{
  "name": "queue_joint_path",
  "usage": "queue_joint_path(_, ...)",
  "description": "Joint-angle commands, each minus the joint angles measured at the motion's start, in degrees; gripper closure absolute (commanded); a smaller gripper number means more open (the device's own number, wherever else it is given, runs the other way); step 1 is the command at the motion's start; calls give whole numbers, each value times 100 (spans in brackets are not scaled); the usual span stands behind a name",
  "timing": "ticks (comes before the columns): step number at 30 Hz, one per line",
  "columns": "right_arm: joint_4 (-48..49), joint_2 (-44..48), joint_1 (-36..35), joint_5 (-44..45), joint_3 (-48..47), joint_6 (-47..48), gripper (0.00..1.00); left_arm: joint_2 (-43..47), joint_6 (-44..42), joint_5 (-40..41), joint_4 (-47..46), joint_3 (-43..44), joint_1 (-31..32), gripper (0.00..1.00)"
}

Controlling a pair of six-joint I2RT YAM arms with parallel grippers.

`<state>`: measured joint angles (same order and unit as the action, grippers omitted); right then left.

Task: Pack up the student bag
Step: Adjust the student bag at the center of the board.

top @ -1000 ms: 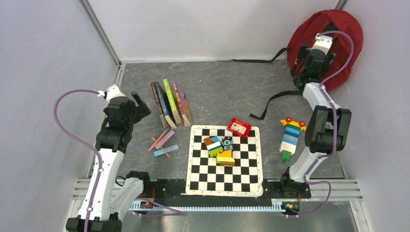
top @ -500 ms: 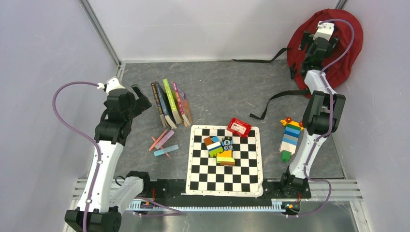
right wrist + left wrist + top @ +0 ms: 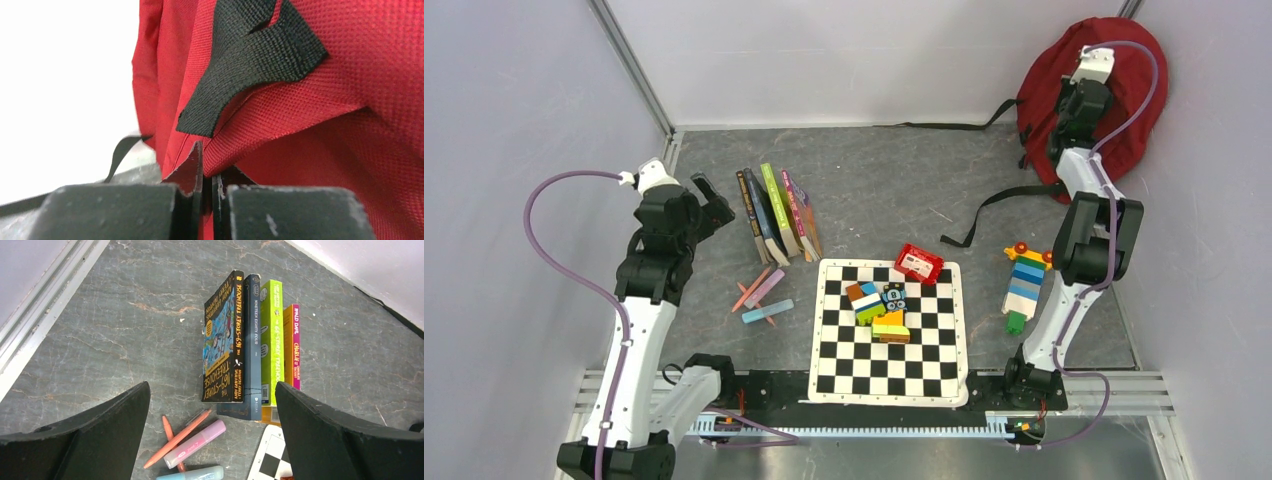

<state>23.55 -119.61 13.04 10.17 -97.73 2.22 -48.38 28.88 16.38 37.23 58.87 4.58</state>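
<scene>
Right gripper (image 3: 207,172), at the far right corner of the table (image 3: 894,170): jaws closed tight on a fold of red fabric at the edge of the backpack (image 3: 310,140), just below a black webbing patch (image 3: 250,60). The backpack stands in that corner, propped against the walls, with a black strap (image 3: 994,205) trailing onto the table. Left gripper (image 3: 211,390): jaws spread wide, holding nothing, poised above the table to the left of a row of four books (image 3: 250,340) set side by side, spines showing. Pens (image 3: 190,445) lie just beside the books' near ends. A chessboard (image 3: 889,370) in the middle carries coloured blocks (image 3: 879,310), with a small red box (image 3: 919,263) at its far edge.
</scene>
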Motion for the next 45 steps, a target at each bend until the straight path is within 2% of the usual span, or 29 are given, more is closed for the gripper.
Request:
queue_joint_path(1, 139, 933, -313, -704, 731, 206, 100, -197, -469, -46, -187, 403, -12, 0)
queue_joint_path(5, 228, 1434, -866, -544, 1531, 576, 100, -358, -612, -155, -357, 420, -18, 0)
queue_joint_path(8, 490, 1686, -1263, -498, 2116, 511, 100, -399, -604, -286, -471, 354, -14, 0)
queue_joint_path(14, 519, 1875, -2149, -453, 2745, 330, 100, -248, -610, -372, -542, 49, -18, 0)
queue_joint_path(20, 342, 1933, -2614, -629, 3161, 24, 99, -127, -834, -326, -535, -64, -19, 0)
queue_joint_path(23, 7, 1982, -2802, -701, 3159, -31, 86, -206, -967, -424, -557, -90, -14, 0)
queue_joint_path(24, -129, 2025, -2854, -753, 3184, -52, 78, -245, -999, -491, -574, -108, -14, 0)
queue_joint_path(26, -408, 2176, -2948, -943, 3259, -72, 50, -339, -1042, -579, -625, -151, -13, 0)
queue_joint_path(27, -608, 2266, -2995, -1079, 3292, -72, 39, -376, -1051, -626, -653, -164, -18, 0)
queue_joint_path(34, -1830, 3696, -3472, -1533, 3946, -204, 27, -672, -996, -842, -839, 44, -21, 0)
queue_joint_path(36, -2085, 4070, -3475, -1314, 4007, -477, 25, -811, -973, -932, -866, 177, -21, 0)
queue_joint_path(38, -2319, 4273, -3467, -693, 3978, -591, 18, -948, -968, -1028, -906, 281, -27, 0)
queue_joint_path(39, -2339, 4311, -3436, -387, 3944, -630, 13, -1006, -964, -1072, -926, 326, -21, 0)
queue_joint_path(41, -2502, 4258, -3282, 15, 3811, -645, 9, -1137, -942, -1115, -938, 389, -25, 0)
queue_joint_path(45, -2989, 3561, -2696, -74, 3071, -940, 11, -1334, -779, -1111, -851, 560, -22, 0)
